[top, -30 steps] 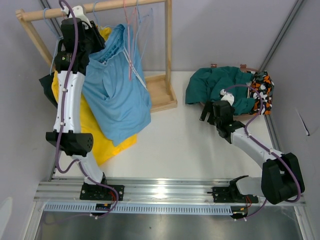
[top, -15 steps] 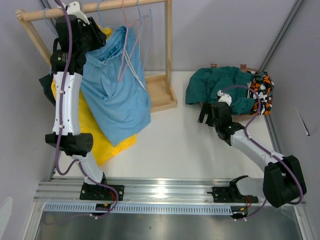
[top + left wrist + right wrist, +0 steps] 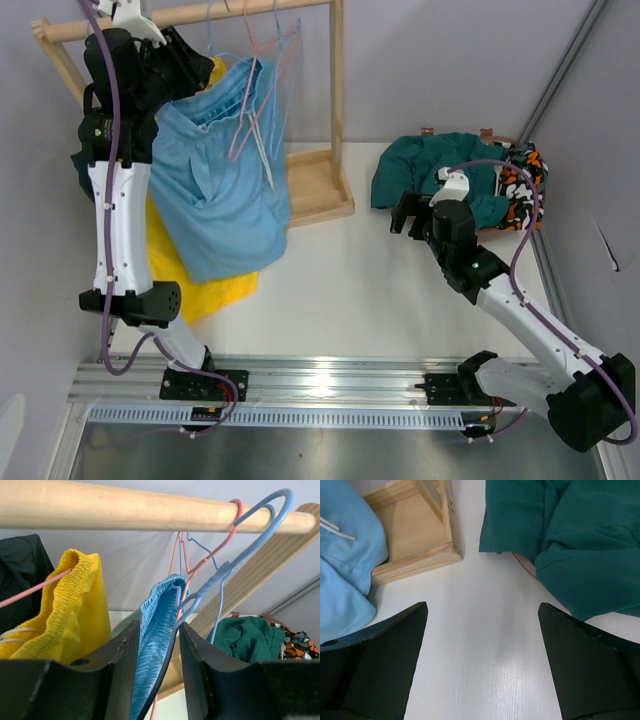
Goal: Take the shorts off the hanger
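Note:
The light blue shorts point(image 3: 215, 190) hang from a blue hanger point(image 3: 225, 570) on the wooden rod point(image 3: 200, 12). My left gripper point(image 3: 175, 65) is high at the rod, partly open near the light blue waistband point(image 3: 157, 625) with the hanger's arm between its jaws. Yellow shorts point(image 3: 190, 285) hang behind the blue ones, and black shorts point(image 3: 80, 160) are at the far left. Teal shorts point(image 3: 420, 170) and patterned shorts point(image 3: 520, 180) lie piled at the right. My right gripper point(image 3: 408, 215) is open and empty above bare table, left of the teal shorts point(image 3: 570, 530).
The rack's wooden base point(image 3: 320, 185) stands between the hanging shorts and my right gripper. Pink and blue wire hangers point(image 3: 255, 90) dangle from the rod. A grey wall runs behind, and a metal rail point(image 3: 320, 385) runs along the near edge.
My left arm has risen, and the light blue shorts have shifted left; the hangers have swung. My right gripper has lifted and moved slightly up and left.

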You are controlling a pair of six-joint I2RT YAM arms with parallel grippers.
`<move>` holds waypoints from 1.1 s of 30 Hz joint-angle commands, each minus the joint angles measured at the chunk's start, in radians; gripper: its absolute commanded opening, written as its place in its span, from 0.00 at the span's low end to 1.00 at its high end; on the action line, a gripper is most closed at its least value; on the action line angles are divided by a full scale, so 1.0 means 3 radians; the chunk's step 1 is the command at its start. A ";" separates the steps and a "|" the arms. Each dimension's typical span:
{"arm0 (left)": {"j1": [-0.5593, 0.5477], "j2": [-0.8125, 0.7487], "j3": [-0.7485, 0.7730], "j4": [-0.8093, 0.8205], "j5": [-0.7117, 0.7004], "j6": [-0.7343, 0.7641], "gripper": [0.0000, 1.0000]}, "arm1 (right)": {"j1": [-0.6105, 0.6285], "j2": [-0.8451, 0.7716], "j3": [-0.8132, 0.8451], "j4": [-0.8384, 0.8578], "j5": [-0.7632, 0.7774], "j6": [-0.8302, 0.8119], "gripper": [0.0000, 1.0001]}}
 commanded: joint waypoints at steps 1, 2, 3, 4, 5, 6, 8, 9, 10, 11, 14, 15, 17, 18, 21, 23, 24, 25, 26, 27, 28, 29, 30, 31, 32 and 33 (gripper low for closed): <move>-0.0017 -0.0214 -0.0154 0.0213 0.0202 -0.0053 0.37 | 0.0019 -0.0094 0.0076 -0.0088 0.0122 -0.0045 0.99; -0.0017 -0.0214 -0.0170 0.0213 0.0202 -0.0048 0.45 | 0.0024 -0.0104 0.0061 -0.0093 0.0143 -0.0040 0.99; -0.0017 -0.0214 -0.0200 0.0198 0.0197 -0.0037 0.45 | 0.0019 -0.0125 0.0040 -0.0098 0.0148 -0.0040 0.99; -0.0017 -0.0209 -0.0196 0.0183 0.0186 -0.0027 0.45 | 0.0019 -0.0135 0.0035 -0.0104 0.0153 -0.0030 0.99; -0.0017 -0.0184 -0.0211 0.0142 0.0202 0.0003 0.45 | 0.0019 -0.0145 0.0020 -0.0104 0.0153 -0.0024 0.99; -0.0017 -0.0174 -0.0201 0.0116 0.0207 0.0019 0.46 | 0.0019 -0.0166 0.0009 -0.0104 0.0158 -0.0019 0.99; -0.0017 -0.0133 -0.0226 0.0050 0.0237 0.0065 0.42 | 0.0024 -0.0171 -0.0006 -0.0099 0.0169 -0.0009 0.99; -0.0022 -0.0128 -0.0247 0.0035 0.0217 0.0080 0.32 | 0.0019 -0.0171 -0.0011 -0.0098 0.0169 -0.0004 0.99; -0.0022 -0.0122 -0.0297 0.0024 0.0177 0.0101 0.22 | 0.0019 -0.0176 -0.0016 -0.0093 0.0164 -0.0004 0.99; -0.0022 -0.0112 -0.0328 0.0009 0.0141 0.0121 0.10 | 0.0019 -0.0176 -0.0021 -0.0088 0.0158 0.0001 0.99; -0.0022 -0.0072 -0.0375 -0.0052 0.0028 0.0218 0.11 | 0.0019 -0.0176 -0.0021 -0.0078 0.0123 0.0027 0.99; -0.0037 -0.0081 -0.0390 -0.0134 -0.0028 0.0259 0.19 | 0.0024 -0.0171 -0.0021 -0.0078 0.0113 0.0027 0.99; -0.0139 -0.0153 -0.0735 -0.0160 -0.0186 0.0407 0.45 | 0.0024 -0.0176 -0.0006 -0.0088 0.0067 0.0022 0.99; -0.0190 -0.0280 -0.1016 -0.0140 -0.0435 0.0458 0.51 | 0.0029 -0.0176 -0.0001 -0.0093 0.0051 0.0017 0.99; -0.0339 -0.0637 -0.1940 0.0089 -0.0718 0.0525 0.56 | 0.0044 -0.0171 -0.0001 -0.0078 0.0020 0.0006 0.99; -0.0349 -0.0863 -0.2377 0.0350 -0.0617 0.0459 0.58 | 0.0054 -0.0161 0.0004 -0.0093 0.0005 0.0001 0.99; -0.0349 -0.0960 -0.2860 0.0453 -0.0596 0.0418 0.59 | 0.0070 -0.0151 0.0009 -0.0119 -0.0005 -0.0004 0.99; -0.0349 -0.1108 -0.2991 0.0585 -0.0525 0.0352 0.59 | 0.0080 -0.0151 0.0014 -0.0139 -0.0005 -0.0004 0.99; -0.0354 -0.1185 -0.3220 0.0627 -0.0423 0.0321 0.56 | 0.0090 -0.0156 0.0014 -0.0160 0.0000 -0.0004 0.99; -0.0370 -0.1262 -0.3445 0.0648 -0.0377 0.0280 0.55 | 0.0116 -0.0196 0.0014 -0.0210 0.0020 -0.0004 0.99; -0.0395 -0.1354 -0.3559 0.0709 -0.0331 0.0183 0.54 | 0.0131 -0.0222 -0.0001 -0.0231 0.0030 -0.0009 0.99; -0.0491 -0.1572 -0.3793 0.0841 -0.0183 0.0152 0.52 | 0.0141 -0.0263 -0.0026 -0.0236 0.0036 -0.0009 0.99; -0.0568 -0.1681 -0.3897 0.0893 -0.0177 0.0127 0.51 | 0.0157 -0.0334 -0.0082 -0.0242 0.0046 -0.0004 0.99; -0.0675 -0.1869 -0.4130 0.0964 -0.0187 0.0126 0.52 | 0.0157 -0.0365 -0.0108 -0.0247 0.0051 -0.0009 0.99; -0.0788 -0.1922 -0.4183 0.0980 -0.0202 0.0162 0.53 | 0.0157 -0.0391 -0.0118 -0.0257 0.0046 0.0001 0.99; -0.1007 -0.1963 -0.4219 0.0990 -0.0238 0.0198 0.54 | 0.0162 -0.0411 -0.0129 -0.0282 0.0046 0.0006 0.99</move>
